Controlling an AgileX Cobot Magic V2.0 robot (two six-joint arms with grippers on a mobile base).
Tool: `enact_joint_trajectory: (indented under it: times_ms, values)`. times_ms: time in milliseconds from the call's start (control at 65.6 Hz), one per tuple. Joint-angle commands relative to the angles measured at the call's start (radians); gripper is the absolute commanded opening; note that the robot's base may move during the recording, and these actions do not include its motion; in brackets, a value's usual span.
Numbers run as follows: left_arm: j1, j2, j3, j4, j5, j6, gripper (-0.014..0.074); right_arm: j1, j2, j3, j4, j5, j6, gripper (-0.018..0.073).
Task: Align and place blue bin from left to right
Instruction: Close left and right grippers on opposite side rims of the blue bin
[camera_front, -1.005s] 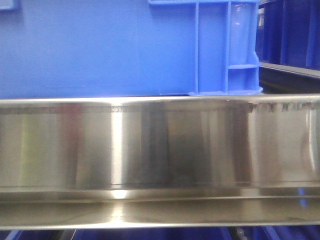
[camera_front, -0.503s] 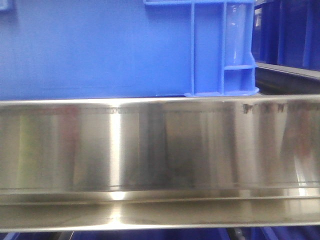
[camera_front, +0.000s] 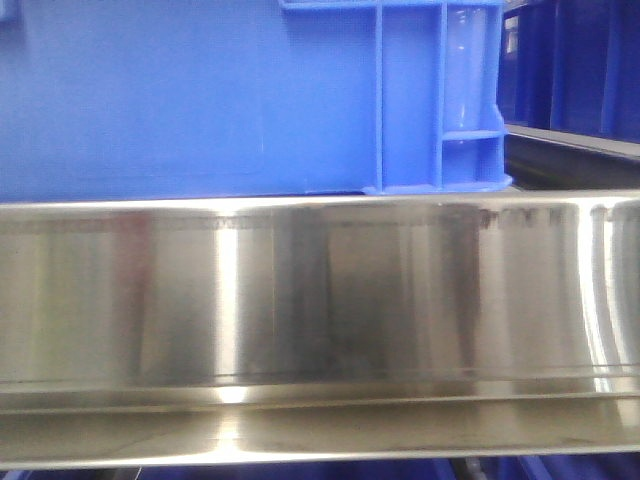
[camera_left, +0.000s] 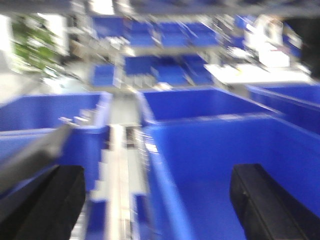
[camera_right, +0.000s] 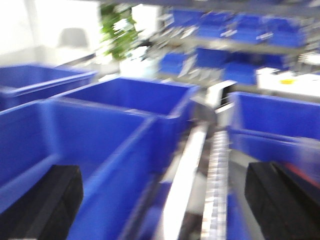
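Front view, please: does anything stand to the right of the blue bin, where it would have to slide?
Just right of the blue bin, nothing shows on the steel ledge. Darker bins stand further right, apparently set back on another shelf.

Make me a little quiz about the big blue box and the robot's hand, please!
1. True or false: in the front view, the blue bin sits below the shiny metal rail.
2. Which side of the front view shows the bin's ribbed corner? A) left B) right C) neither
3. Fill in: in the blurry left wrist view, the left gripper has its fingers wide ____.
Key: 1 false, it shows above the rail. 2 B. 3 apart.
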Motion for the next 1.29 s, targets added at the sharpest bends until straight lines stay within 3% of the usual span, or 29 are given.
enact_joint_trajectory:
  times_ms: [0,213,305,472,548,686,899,1280]
  values:
    - [-0.039,0.071,-0.076,-0.002,0.066,0.006,0.0477,0.054,0.096,-0.090,0.004,0.081,-0.016,0.0561]
    - [-0.044,0.301,-0.314,-0.004,0.341,0.003,0.0477,0.066,0.350,-0.324,0.002,0.301,0.055,0.0561]
    - [-0.034,0.395,-0.422,-0.004,0.475,-0.057,0.0477,0.066,0.444,-0.427,-0.022,0.383,0.112,0.0561]
    - [-0.003,0.553,-0.605,0.000,0.660,-0.069,0.0477,0.069,0.598,-0.616,-0.209,0.562,0.292,0.0561]
    - [0.008,0.619,-0.666,0.003,0.722,-0.069,0.0477,0.070,0.650,-0.678,-0.218,0.600,0.322,0.0561]
    - [0.008,0.711,-0.721,0.005,0.724,-0.069,0.0477,0.117,0.728,-0.746,-0.235,0.632,0.358,0.0561]
    - [0.008,0.814,-0.733,0.007,0.724,-0.069,0.0477,0.253,0.852,-0.803,-0.356,0.637,0.470,0.0561]
    - [0.008,0.924,-0.733,0.007,0.724,-0.069,0.0477,0.259,1.034,-0.852,-0.343,0.642,0.499,0.0561]
